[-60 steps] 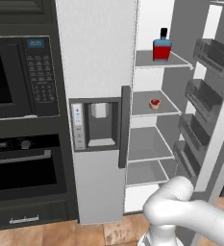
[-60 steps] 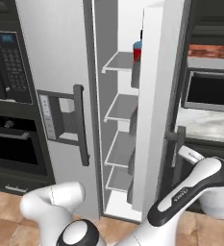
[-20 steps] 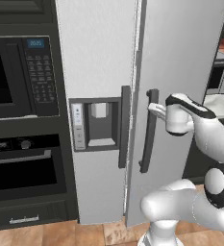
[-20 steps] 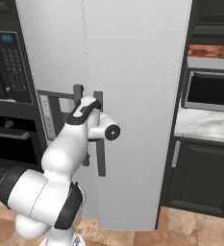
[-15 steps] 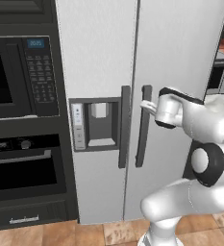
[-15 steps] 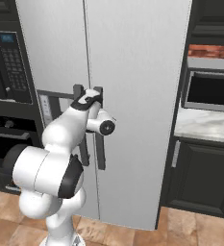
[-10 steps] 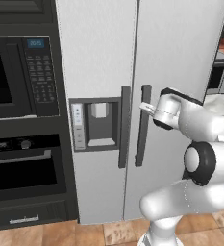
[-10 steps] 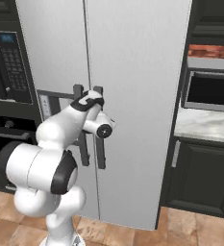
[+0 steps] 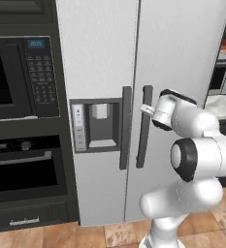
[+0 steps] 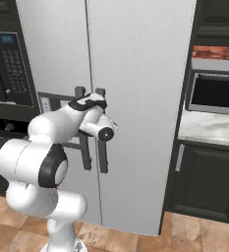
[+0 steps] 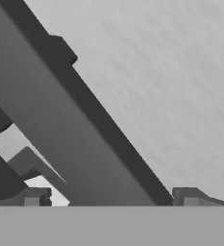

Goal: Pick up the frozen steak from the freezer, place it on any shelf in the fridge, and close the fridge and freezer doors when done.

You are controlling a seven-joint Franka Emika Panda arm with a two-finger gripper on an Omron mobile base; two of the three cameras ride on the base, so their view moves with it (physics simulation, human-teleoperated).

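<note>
Both tall grey doors stand closed: the freezer door on the left with its dispenser, and the fridge door on the right. The frozen steak is hidden behind them. My gripper is pressed up against the fridge door's dark vertical handle, near its top; the right base view shows the gripper at the same handle. In the hand view the gripper is open, its fingertips spread wide with the handle bar running between them.
The freezer handle runs just left of the fridge handle. A black microwave and oven fill the wall to the left. To the right are a marble counter, a dark cabinet and a built-in appliance.
Three seconds ago the fridge door stood wide open with its shelves showing; it has since swung shut. Over the last second my hand stayed at the handle of the closed door, barely moving.
</note>
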